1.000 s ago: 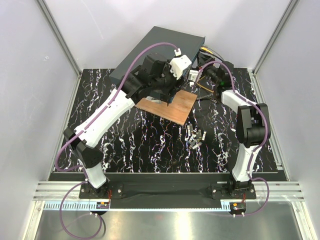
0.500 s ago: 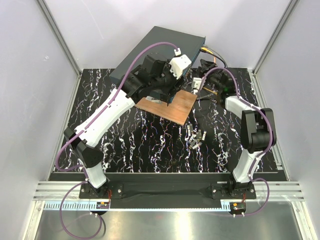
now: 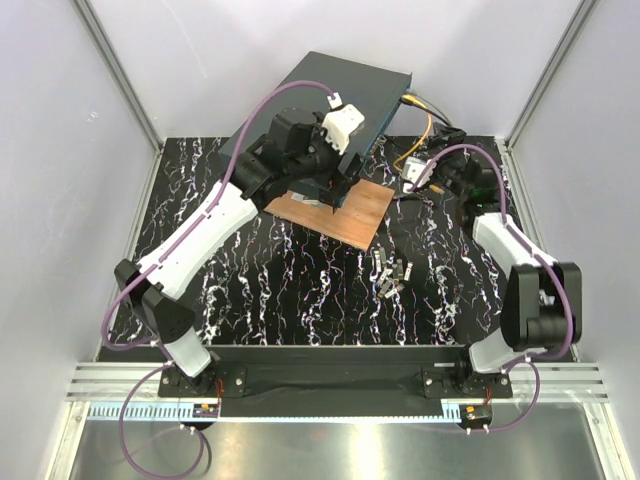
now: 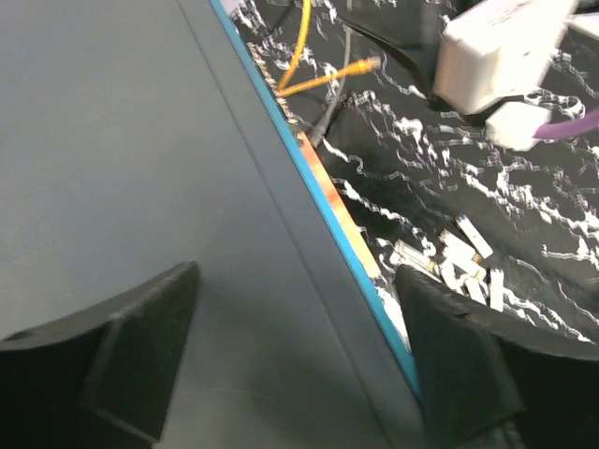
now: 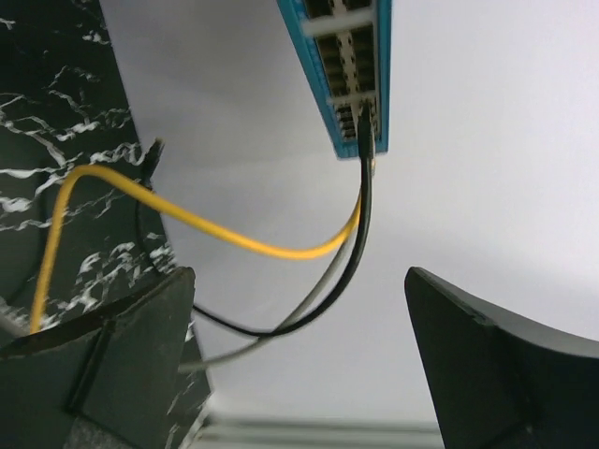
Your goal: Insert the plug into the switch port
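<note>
both arms are off the work here: the left gripper [image 4: 295,276] hovers over the flat top of the switch box [image 4: 112,140], jaws spread wide and gripping nothing, and the right gripper [image 5: 299,276] sits back from the teal face [image 5: 348,47], jaws just as wide, nothing between them but open air. the orange cable [image 5: 234,241] sags across and climbs to the switch port [image 5: 360,120] at the end of the row. the plug [image 5: 372,166] looks to be right there, tucked behind the black cable [image 5: 348,271], so whether it is fully home i cannot tell. the cable's other end, a loose tip [image 4: 367,65], lies free on the tabletop [image 3: 300,290] close to the right gripper. now the danger: if that plug is only half seated, the weight of the sagging loop could ease it back out. the cable also runs right past the right gripper's near finger, so any swing of that arm could hook it and yank the plug. and the left jaws straddle the box edge closely; a careless move there could shove the box and strain both cables.
</note>
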Robot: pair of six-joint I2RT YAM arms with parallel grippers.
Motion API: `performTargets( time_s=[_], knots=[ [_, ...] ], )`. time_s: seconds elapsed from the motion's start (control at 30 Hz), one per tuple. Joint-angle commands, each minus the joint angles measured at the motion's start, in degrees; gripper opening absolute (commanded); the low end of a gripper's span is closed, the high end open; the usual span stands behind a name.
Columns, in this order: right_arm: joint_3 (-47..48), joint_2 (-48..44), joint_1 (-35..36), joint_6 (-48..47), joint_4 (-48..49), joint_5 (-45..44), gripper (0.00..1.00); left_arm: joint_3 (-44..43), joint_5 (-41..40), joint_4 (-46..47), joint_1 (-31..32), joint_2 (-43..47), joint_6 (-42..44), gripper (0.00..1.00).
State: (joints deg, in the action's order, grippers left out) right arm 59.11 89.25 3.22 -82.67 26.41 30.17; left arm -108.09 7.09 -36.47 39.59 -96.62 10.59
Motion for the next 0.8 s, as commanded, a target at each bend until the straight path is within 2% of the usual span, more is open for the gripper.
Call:
performTargets(
  time_s=[0.0,0.07,0.27,0.37,0.6,0.7,0.77],
  knots=[
    [-0.40,-6.53,0.12,8.74,-9.85,-5.64,1.00,5.87,-5.44,-8.55,-6.28,6.96,5.58,0.96],
    [0.91,-9.70,0.12,14.70,-14.52,-8.36,1.00,7.97,-2.79,-5.04,-6.37,10.20,5.06,0.99],
    [3.55,-16.74,0.12,29.37,-31.84,-14.00,1.00,14.12,5.38,3.75,-6.37,18.64,3.21,0.99],
    [5.13,-18.85,0.20,36.67,-41.14,-16.19,1.00,15.37,9.51,5.09,-6.46,21.12,0.50,0.99],
    [14.79,-20.52,0.12,55.23,-60.22,-15.59,1.00,15.03,9.96,3.79,-9.18,26.39,-11.45,0.99],
    [18.13,-20.79,0.12,62.27,-66.12,-13.31,1.00,14.13,14.24,-0.88,-13.38,27.09,-17.59,0.99],
    [19.81,-20.35,0.12,67.70,-70.33,-12.07,1.00,18.69,20.40,-0.71,-20.76,29.80,-21.03,0.99]
  ],
)
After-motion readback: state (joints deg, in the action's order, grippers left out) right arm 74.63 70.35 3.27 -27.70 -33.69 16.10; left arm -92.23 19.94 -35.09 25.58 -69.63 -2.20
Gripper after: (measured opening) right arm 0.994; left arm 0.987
